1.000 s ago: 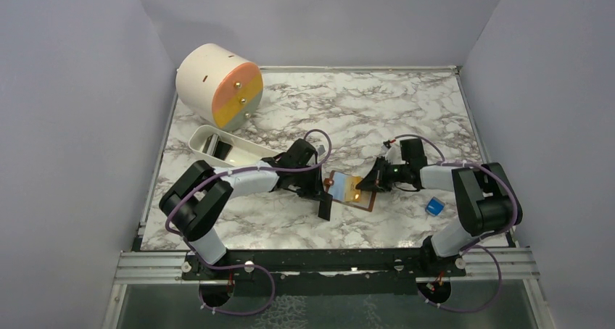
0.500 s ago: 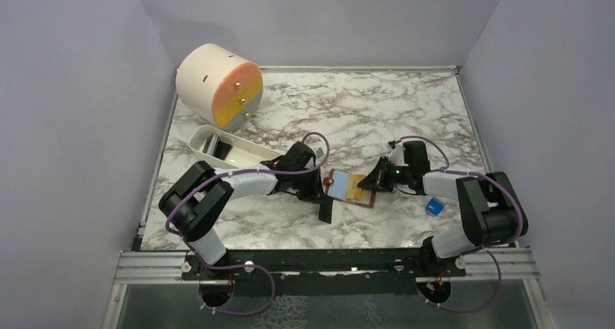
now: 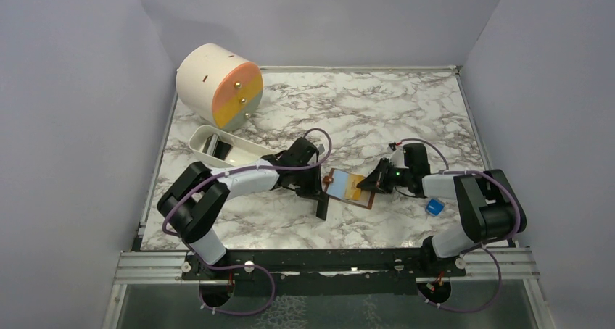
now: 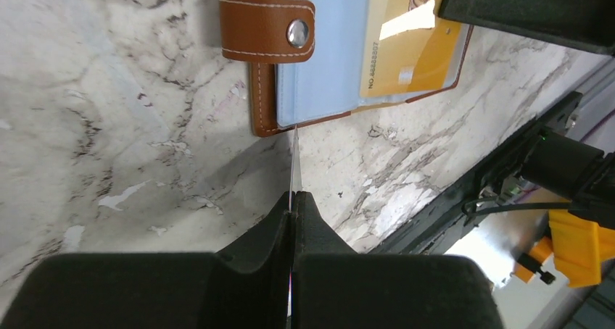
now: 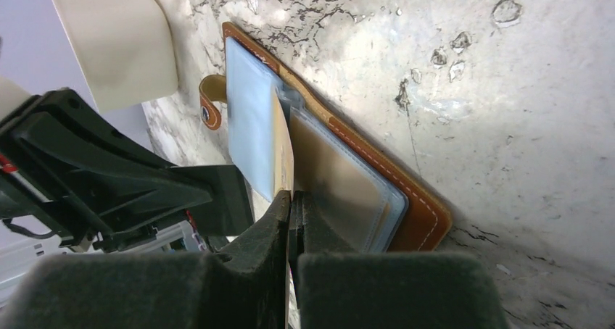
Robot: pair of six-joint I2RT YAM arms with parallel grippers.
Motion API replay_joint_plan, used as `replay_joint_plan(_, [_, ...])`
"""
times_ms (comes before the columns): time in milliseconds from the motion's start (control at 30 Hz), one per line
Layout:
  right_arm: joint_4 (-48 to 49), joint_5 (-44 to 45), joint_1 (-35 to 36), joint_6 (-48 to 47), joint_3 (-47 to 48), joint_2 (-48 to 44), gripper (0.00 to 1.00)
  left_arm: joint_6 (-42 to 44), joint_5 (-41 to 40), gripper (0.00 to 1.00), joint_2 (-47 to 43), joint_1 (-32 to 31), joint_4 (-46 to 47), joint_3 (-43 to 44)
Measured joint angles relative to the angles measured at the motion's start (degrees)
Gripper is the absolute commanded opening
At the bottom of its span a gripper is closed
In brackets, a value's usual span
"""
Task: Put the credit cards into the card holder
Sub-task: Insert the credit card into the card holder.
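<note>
Buckling is the risk: the right gripper (image 5: 294,196) has its jaws pinched on the orange-yellow card (image 4: 406,46), seemingly partly inside a pocket of the open card holder (image 3: 347,188) lying on the table (image 3: 377,119); a skewed push could bend it or shove the holder. The left gripper (image 4: 294,197) clamps a dark card (image 3: 323,207) just beside it.

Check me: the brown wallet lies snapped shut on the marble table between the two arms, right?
Not shut: the wallet lies open on the marble table between the two arms, pale blue pockets and an orange-yellow card showing; the left wrist view shows it.
</note>
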Motion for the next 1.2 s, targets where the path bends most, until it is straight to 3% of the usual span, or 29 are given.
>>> replay_joint_plan(267, [1.1, -0.4, 0.0, -0.1, 0.0, 1.0, 0.01, 3.5, -6.7, 0.0, -0.7, 0.7, -7.6, 6.3])
replay_joint_plan(700, [0.6, -0.3, 0.0, -0.9, 0.5, 1.1, 0.01, 7.7, -14.3, 0.0, 2.6, 1.4, -12.5, 14.6])
replay_joint_plan(1000, [0.6, 0.1, 0.0, 0.4, 0.5, 1.1, 0.03, 8.2, -12.7, 0.0, 7.2, 1.9, -12.1, 15.4])
replay_joint_plan(1200, [0.0, 1.9, 0.0, 1.7, 0.1, 0.0, 0.03, 5.5, -7.6, 0.0, 6.0, 1.9, -7.5, 10.6])
